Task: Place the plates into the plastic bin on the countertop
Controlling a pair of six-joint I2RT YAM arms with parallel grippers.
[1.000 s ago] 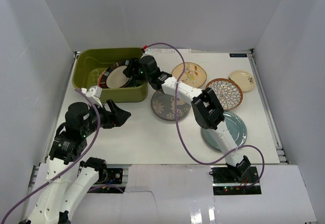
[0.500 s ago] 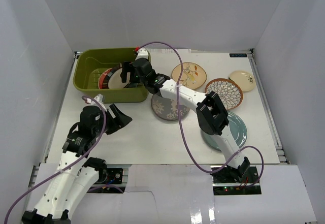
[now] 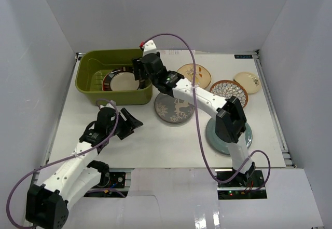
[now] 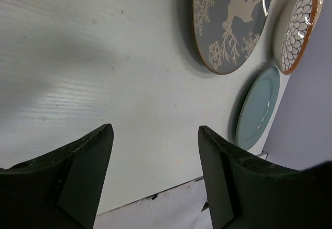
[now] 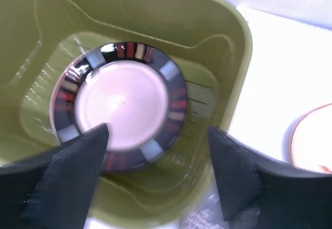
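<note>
Left tool and right tool both hang released, empty; the right, over the olive-green rectangular plastic bin, may clip its rim withdrawing.

Beneath the black fingers of the right gripper, the plastic bin is olive green, and the plate in it is cream with a black rim of red, tan and grey-blue blocks. Ahead of the black left gripper, on the white countertop, are a brown-edged grey plate with a white deer and snowflakes, a white plate with a dark petal lattice and an orange-brown rim, and a plain pale blue plate.
</note>
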